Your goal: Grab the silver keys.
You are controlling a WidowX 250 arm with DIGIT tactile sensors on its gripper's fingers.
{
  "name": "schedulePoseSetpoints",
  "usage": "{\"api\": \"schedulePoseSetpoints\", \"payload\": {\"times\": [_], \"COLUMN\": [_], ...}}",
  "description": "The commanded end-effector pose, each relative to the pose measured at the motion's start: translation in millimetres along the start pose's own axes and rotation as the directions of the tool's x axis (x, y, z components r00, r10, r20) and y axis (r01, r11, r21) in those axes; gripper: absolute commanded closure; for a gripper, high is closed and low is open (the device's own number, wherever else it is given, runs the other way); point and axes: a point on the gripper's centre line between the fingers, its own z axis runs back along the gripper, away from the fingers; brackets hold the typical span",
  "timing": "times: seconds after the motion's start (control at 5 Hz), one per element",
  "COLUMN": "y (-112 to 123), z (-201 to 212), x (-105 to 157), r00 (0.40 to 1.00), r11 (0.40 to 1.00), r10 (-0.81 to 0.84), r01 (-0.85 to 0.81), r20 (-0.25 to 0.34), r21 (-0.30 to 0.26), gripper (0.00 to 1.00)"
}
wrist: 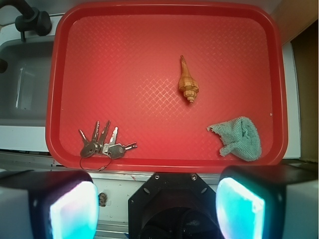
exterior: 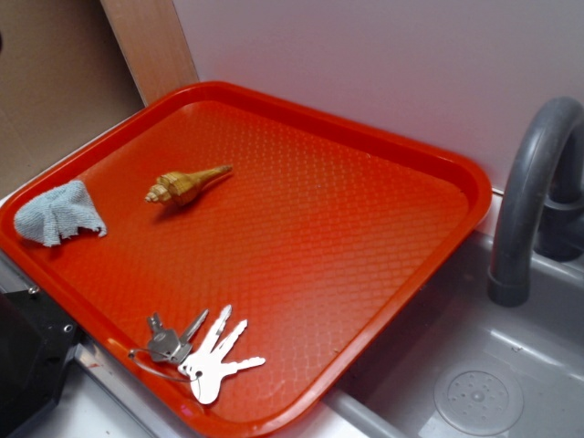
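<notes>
The silver keys (exterior: 203, 351) lie fanned out on the red tray (exterior: 365, 228) near its front edge, their thin wire ring hanging over the rim. In the wrist view the keys (wrist: 102, 143) sit at the tray's (wrist: 149, 30) lower left. My gripper (wrist: 157, 209) is open and empty, its two pads wide apart at the bottom of the wrist view, held high above the tray's near edge and well back from the keys. The gripper itself does not show in the exterior view.
A tan spiral seashell (exterior: 185, 185) lies mid-tray, and shows in the wrist view (wrist: 188, 80). A small grey-blue cloth (exterior: 57, 212) sits at the tray's left corner, and shows in the wrist view (wrist: 238, 138). A grey sink with a faucet (exterior: 534, 201) is to the right. A black robot base (exterior: 27, 351) stands front left.
</notes>
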Motion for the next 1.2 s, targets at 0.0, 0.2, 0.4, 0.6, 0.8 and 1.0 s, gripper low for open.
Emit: {"api": "schedulePoseSetpoints", "payload": {"times": [0.0,0.2,0.4,0.6,0.8,1.0], "y": [0,-20,-41,-62,-68,-67], "z": [0,-16,-30,-45,-73,-90], "x": [0,0,-14,-36,-51,-59], "r00": [1.000,0.970,0.880,0.732,0.532,0.410], "r11": [1.000,0.969,0.877,0.731,0.534,0.410], "r10": [0.000,-0.244,-0.475,-0.682,-0.845,-0.909], "r01": [0.000,0.244,0.474,0.681,0.846,0.912], "r20": [0.000,0.004,0.008,-0.006,-0.060,-0.077], "r21": [0.000,-0.047,-0.073,-0.045,-0.012,0.020], "gripper": [0.00,0.00,0.00,0.00,0.00,0.00]}}
